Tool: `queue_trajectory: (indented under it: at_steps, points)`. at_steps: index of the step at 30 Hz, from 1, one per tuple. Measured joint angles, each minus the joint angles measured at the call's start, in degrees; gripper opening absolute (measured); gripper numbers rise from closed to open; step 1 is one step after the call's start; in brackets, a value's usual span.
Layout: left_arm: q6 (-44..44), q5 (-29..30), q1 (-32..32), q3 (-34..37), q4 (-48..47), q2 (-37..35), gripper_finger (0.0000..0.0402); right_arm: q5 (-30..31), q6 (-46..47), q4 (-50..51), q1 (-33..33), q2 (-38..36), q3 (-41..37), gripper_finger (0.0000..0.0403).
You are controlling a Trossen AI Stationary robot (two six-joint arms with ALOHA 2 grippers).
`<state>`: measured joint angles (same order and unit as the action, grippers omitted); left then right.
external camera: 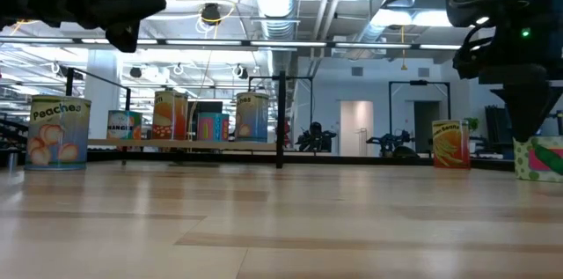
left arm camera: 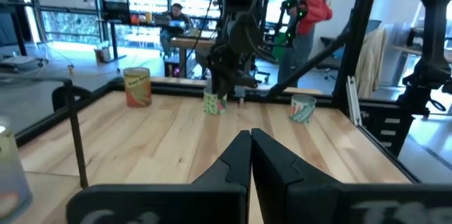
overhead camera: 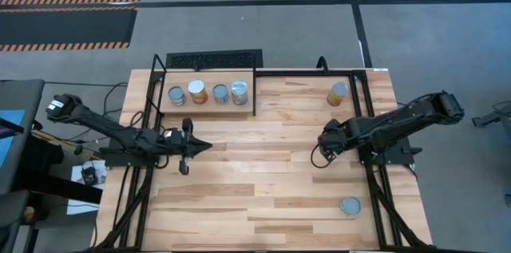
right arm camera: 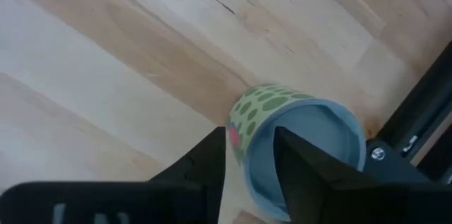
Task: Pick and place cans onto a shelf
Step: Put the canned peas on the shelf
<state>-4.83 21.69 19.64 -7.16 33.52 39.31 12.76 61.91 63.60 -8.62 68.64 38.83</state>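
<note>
The right gripper [right arm camera: 248, 159], jaws part-open, seemingly straddles the rim of a green-dotted can [right arm camera: 296, 146] near the table's right edge; the left gripper [left arm camera: 251, 155] is closed, empty.

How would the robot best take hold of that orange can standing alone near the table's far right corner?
Probably by its curved side wall, around mid-height, coming straight down from above. The orange can stands upright, lid up, with bare tabletop all round it, so two fingers could straddle it. The right hand is the nearer one.
</note>
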Motion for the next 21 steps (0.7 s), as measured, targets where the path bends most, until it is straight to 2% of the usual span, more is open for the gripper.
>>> queue_trajectory:
  at_steps: [3,6,16,21]
  points:
    - [1.5,0.0,0.0,0.0,-1.0,-2.1,0.0,0.0,0.0,0.0,0.2,0.0,0.0,0.0156]
    - [3.0,0.0,0.0,0.0,-2.0,-3.7,0.0,-1.2,-0.3,-0.1,0.2,0.0,0.0,0.0146]
    - [6.9,0.0,0.0,0.0,-2.9,-6.9,0.0,-2.2,-4.5,-1.8,0.1,0.0,0.1,0.0013]
    - [5.6,-0.1,-1.1,0.0,-3.2,-7.5,0.0,-2.3,-6.8,-3.3,-0.4,0.0,3.9,0.0023]
